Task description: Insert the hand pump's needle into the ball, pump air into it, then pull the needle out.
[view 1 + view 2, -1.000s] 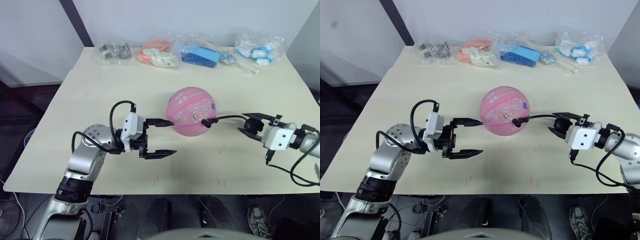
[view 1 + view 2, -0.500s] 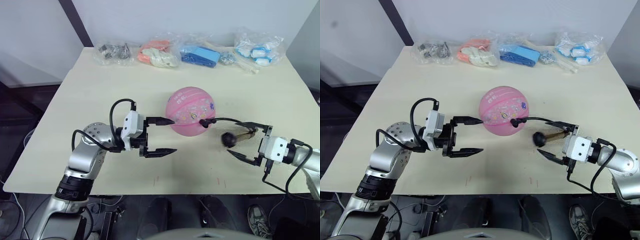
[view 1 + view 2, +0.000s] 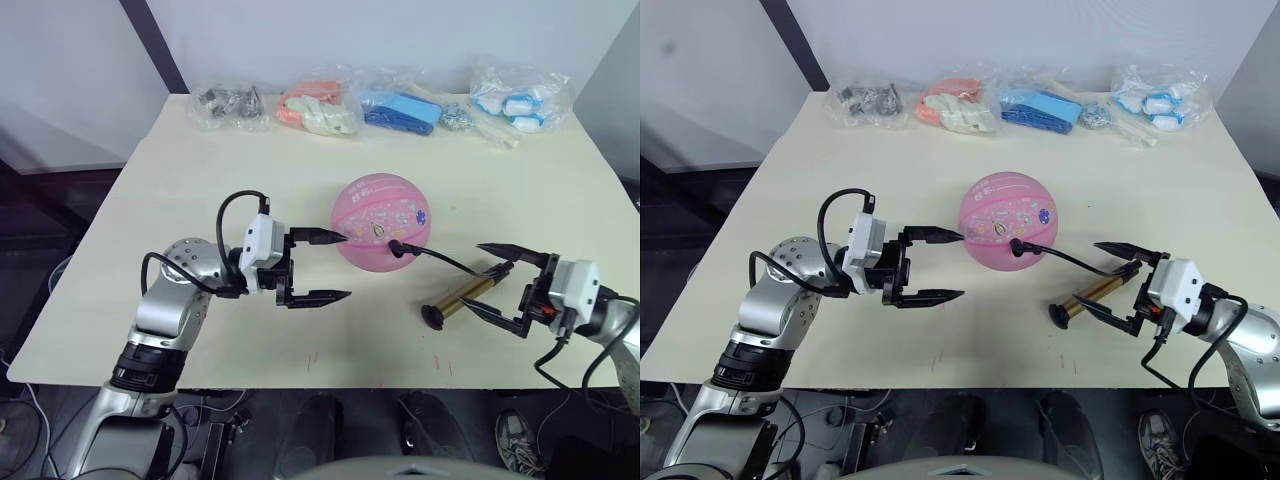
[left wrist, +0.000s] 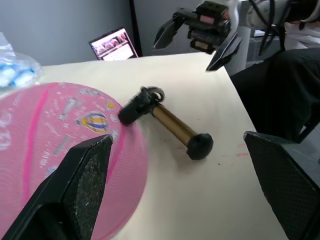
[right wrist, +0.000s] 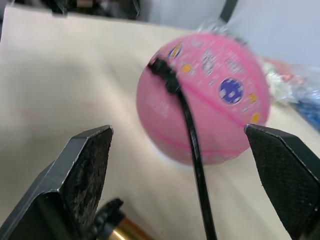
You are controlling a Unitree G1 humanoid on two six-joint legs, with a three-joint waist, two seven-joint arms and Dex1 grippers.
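Ball (image 3: 381, 222) lettering unreadable; hand pump (image 3: 464, 298) lies loose on the table (image 3: 180, 180).
Left gripper (image 3: 338, 266) and right gripper (image 3: 483, 280) spread, holding nothing; ball and pump near them.

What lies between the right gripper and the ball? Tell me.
In the left eye view, the hand pump lies on the table between the right gripper and the ball, its black hose running to the ball.

Needle itself too small to make out where black fitting (image 5: 162, 72) is meeting ball (image 3: 382, 222). Pump (image 5: 122, 228) lying cut off at right wrist view's edge, near right gripper (image 3: 508, 290).
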